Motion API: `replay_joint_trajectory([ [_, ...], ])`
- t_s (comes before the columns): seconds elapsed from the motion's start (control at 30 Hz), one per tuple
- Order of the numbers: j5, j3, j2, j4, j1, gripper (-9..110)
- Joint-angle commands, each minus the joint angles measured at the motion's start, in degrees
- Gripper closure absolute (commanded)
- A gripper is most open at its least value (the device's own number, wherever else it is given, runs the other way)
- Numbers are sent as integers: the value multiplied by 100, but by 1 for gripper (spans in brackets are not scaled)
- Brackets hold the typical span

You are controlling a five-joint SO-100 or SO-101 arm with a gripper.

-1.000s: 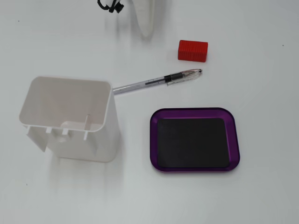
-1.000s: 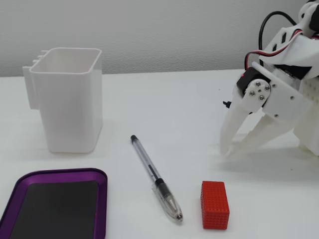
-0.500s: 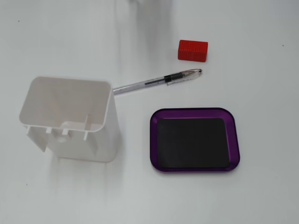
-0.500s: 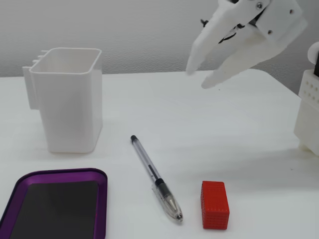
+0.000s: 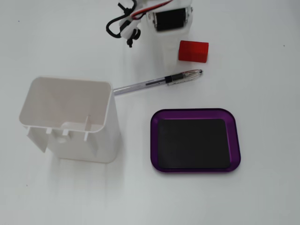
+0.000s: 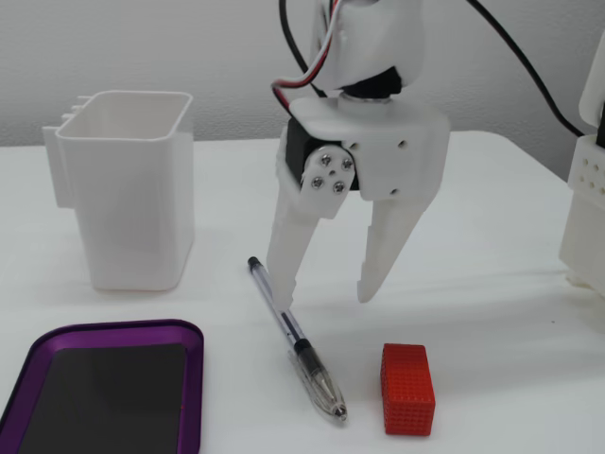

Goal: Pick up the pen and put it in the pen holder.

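A clear pen [image 5: 157,81] with a black grip lies flat on the white table, between the white pen holder [image 5: 70,117] and a red block [image 5: 193,50]. In the other fixed view the pen [image 6: 293,336] lies diagonally in front of my white gripper [image 6: 326,298]. The gripper is open and empty, with its fingers pointing down. The fingertip on the left of that view is right beside the pen's barrel; I cannot tell whether it touches. The holder [image 6: 128,189] stands upright and empty at the left. In the top-down fixed view only the arm's gripper and cables show, at the top edge.
A purple tray [image 5: 197,111] with a black inlay lies near the pen, also seen at the lower left [image 6: 113,328]. The red block [image 6: 407,388] sits right of the pen tip. A white structure [image 6: 591,208] stands at the right edge.
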Motion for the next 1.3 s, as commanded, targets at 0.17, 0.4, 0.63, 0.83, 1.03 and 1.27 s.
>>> replay_joint_trajectory([
  [0.17, -70, -202, -650, -809, -9, 82],
  [0.4, -114, 79, -809, -1433, 158, 82],
  [0.63, -369, 729, -809, -2039, 571, 82],
  [0.83, -457, 835, -800, -2039, 536, 91],
  [1.03, -466, 835, -800, -1995, 492, 101],
  [1.27, -448, 835, -703, -1925, 466, 102],
])
